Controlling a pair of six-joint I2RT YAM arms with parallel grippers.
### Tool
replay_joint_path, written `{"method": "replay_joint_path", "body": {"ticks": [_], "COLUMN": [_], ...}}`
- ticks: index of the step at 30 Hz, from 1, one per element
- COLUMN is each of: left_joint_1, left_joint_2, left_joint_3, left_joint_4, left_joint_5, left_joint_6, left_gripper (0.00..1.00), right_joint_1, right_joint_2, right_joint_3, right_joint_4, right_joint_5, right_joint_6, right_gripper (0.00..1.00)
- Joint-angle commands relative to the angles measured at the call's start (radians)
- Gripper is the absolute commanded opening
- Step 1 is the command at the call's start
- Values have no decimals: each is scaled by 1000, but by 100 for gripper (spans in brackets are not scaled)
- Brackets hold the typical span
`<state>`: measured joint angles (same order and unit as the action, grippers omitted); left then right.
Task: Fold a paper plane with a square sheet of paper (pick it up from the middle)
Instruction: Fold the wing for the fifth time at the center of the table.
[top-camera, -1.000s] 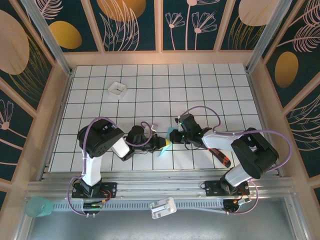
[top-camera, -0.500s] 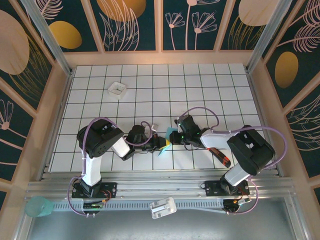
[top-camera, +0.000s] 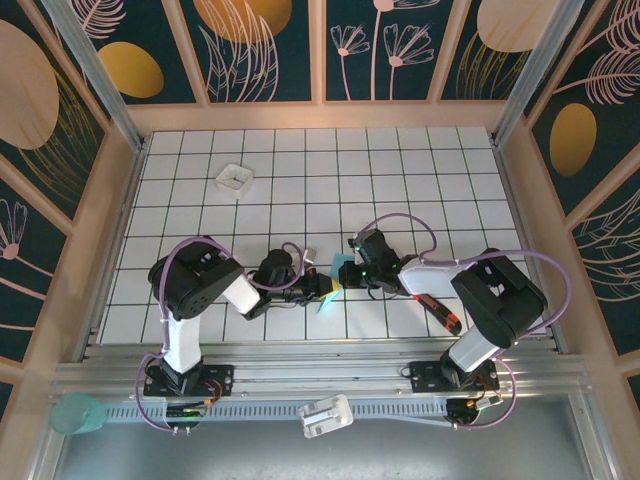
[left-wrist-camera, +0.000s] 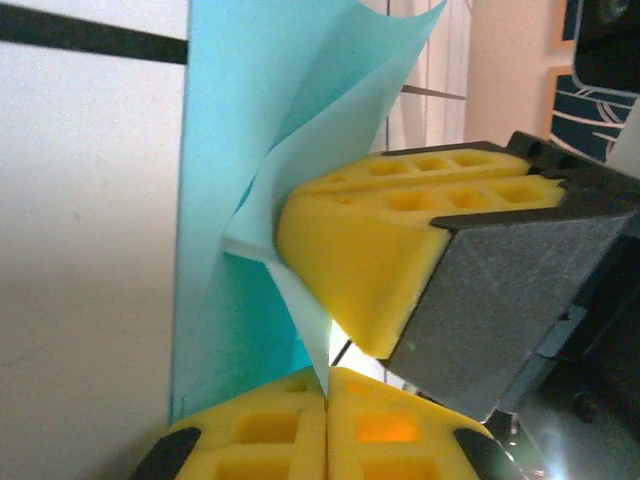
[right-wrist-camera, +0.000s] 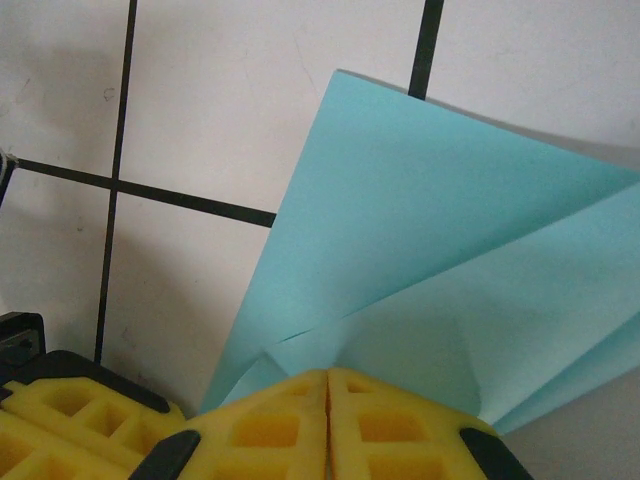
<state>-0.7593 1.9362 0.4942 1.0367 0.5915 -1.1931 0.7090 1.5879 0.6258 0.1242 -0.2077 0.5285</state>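
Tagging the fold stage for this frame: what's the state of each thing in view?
paper sheet: partly folded, layers splayed, pinched by both grippers.
left gripper: shut on the paper sheet.
right gripper: shut on the paper sheet.
white tray: upright on the table, apart from both grippers.
red-and-black tool: lying flat on the table, ungripped.
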Motion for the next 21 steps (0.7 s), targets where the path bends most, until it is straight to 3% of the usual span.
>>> {"method": "replay_joint_path", "body": {"ticks": [1, 15, 21], "left_joint_1": [3, 3, 3], "left_joint_2": [-3, -240, -387], "left_joint_3": [-36, -79, -107], "left_joint_4": [-244, -402, -440], "left_joint_5": [-78, -102, -158], "left_joint_6": [94, 177, 248], "left_gripper": [13, 38, 43], "right_joint_1": [5, 6, 5], "right_joint_2": [34, 50, 53], "right_joint_3": [3, 3, 2], "right_joint_4": [-63, -48, -41], "right_joint_5": [36, 21, 13], "right_joint_6": [-24, -21, -15], "right_gripper": [8, 8, 8]}}
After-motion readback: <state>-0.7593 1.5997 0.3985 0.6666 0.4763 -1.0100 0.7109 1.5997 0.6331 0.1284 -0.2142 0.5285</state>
